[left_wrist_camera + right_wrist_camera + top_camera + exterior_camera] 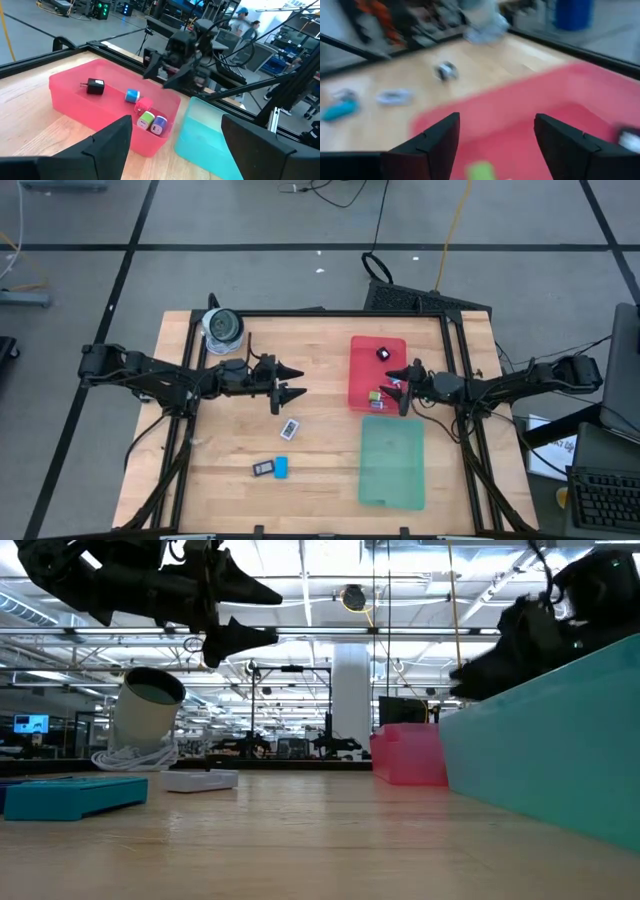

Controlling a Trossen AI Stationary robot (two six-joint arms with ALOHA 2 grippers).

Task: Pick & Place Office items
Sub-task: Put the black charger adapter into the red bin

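Wooden table point(320, 470) bare at six o'clock, my right gripper point(404, 388) hangs spread and empty over the red tray point(365, 350), left gripper point(297, 381) spread and empty over bare wood.

left gripper point(296, 381): extended inboard, fingers spread, empty | right gripper point(397, 387): fingers apart, probably empty, wrist view blurred

This is a large robotics lab or industrial workshop hall. A wooden table point(250, 450) framed by black metal rails stands on a grey concrete floor point(250, 275) marked with dark lines and strewn with cables. Beyond it run ceiling trusses point(330, 635), strip lights, equipment racks, monitors and a person point(243, 20) at workbenches.
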